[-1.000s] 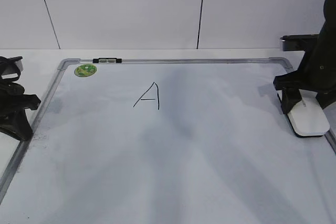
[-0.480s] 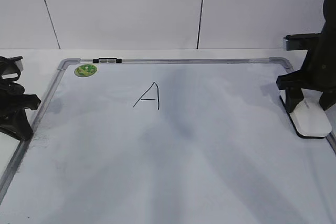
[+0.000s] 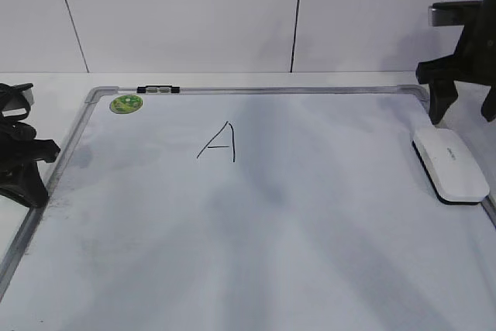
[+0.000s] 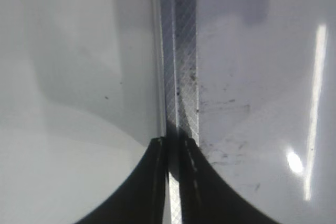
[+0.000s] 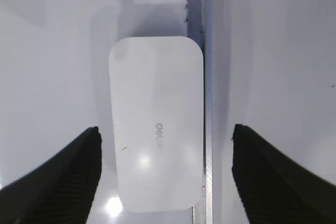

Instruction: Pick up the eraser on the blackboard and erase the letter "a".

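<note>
Exterior view showed the blackboard (image 3: 310, 215) lying flat, with the eraser (image 3: 450, 164) resting against its right edge, just below the far right corner. The right gripper (image 3: 463, 110) hung above the eraser and clear of it, its fingers spread wide and holding nothing. An angular capital letter (image 3: 219, 143) stood in black marker toward the far left part of the board, and a round green magnet (image 3: 125, 103) sat in the far left corner. No lowercase "a" could be made out anywhere on the surface.

The right wrist view added what the exterior could not: the eraser (image 5: 156, 123) lay flush beside the grey frame (image 5: 209, 129), between the two open fingers (image 5: 68, 169) and touching neither.

The left wrist view showed the left gripper (image 4: 173, 182) nearly closed, its tips almost meeting, gripping nothing, over the board's left frame rail (image 4: 178, 77), where dark smudges marked the white surface.
</note>
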You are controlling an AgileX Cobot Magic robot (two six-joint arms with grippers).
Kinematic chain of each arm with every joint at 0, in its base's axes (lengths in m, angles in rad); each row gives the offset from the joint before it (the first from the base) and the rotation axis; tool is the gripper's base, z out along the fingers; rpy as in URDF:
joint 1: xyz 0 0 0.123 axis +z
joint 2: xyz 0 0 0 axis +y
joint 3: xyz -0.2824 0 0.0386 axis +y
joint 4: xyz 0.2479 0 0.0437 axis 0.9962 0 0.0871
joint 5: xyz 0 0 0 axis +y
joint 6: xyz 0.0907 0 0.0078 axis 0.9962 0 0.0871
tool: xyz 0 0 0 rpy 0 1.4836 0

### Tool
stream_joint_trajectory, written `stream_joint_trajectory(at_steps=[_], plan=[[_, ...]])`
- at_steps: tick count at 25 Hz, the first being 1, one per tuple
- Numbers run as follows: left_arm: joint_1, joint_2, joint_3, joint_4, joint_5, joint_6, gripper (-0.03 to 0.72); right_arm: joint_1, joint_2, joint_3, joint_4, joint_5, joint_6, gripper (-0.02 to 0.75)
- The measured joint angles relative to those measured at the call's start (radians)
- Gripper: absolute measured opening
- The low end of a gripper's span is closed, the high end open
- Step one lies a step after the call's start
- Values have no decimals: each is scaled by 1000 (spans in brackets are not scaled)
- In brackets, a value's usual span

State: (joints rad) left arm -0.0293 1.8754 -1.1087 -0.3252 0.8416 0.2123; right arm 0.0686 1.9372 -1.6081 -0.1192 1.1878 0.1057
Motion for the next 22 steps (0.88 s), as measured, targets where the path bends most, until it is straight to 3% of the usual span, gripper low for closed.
stream_joint_trajectory(at_steps=[8,17,22], plan=[[0,0,0,0,0,6,60,0,-26,-78,89,34,-49,579],[0,-24,0,18,0,16,289,0,-67,-78,119,37,-78,576],[0,-102,0,22,21,16,334,0,-113,-78,119,39,-83,576]])
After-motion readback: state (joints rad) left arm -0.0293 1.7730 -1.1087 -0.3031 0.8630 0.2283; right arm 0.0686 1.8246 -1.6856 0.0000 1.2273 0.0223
